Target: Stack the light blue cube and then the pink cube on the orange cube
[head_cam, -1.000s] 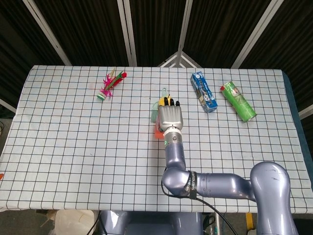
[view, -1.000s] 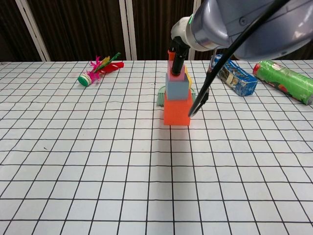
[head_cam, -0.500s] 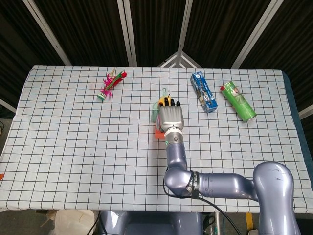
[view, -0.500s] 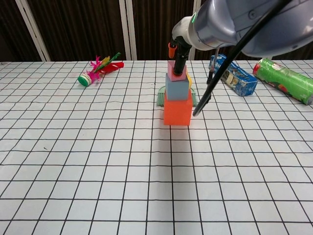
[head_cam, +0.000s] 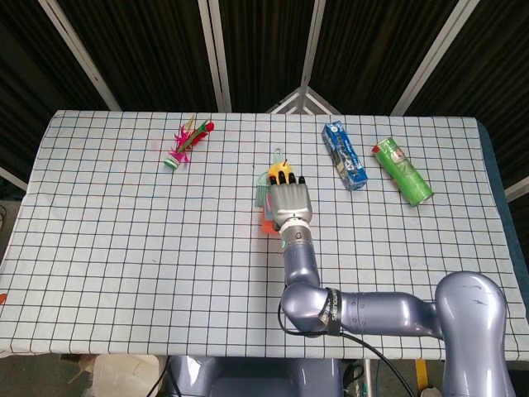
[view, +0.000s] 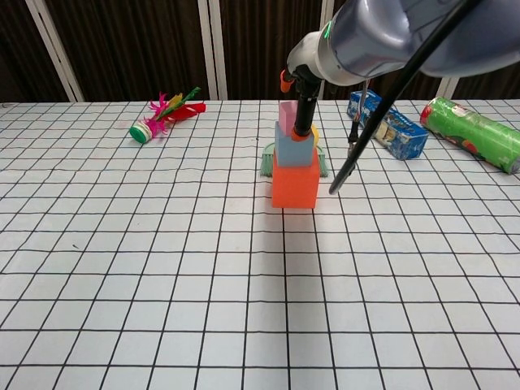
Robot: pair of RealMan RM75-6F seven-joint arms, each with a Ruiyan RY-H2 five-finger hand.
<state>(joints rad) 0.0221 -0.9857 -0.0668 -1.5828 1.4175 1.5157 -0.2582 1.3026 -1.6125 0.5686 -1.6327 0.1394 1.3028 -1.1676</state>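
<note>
The orange cube (view: 294, 180) stands mid-table with the light blue cube (view: 292, 145) on it and the pink cube (view: 288, 114) on top, all upright. My right hand (view: 307, 81) hangs just over the stack, a dark finger running down beside the pink cube's right face. Its fingers look spread and nothing sits between them. In the head view the right hand (head_cam: 288, 199) covers the stack, leaving only the left edges of the three cubes (head_cam: 266, 222) showing. My left hand is out of sight.
A green brush (view: 266, 165) lies right behind the stack. A feathered shuttlecock (view: 162, 114) sits at the far left. A blue carton (view: 388, 124) and a green can (view: 475, 132) lie at the far right. My right forearm (head_cam: 302, 265) stretches over the near table.
My right hand has slid slightly right. The three-cube stack has stayed in place.
</note>
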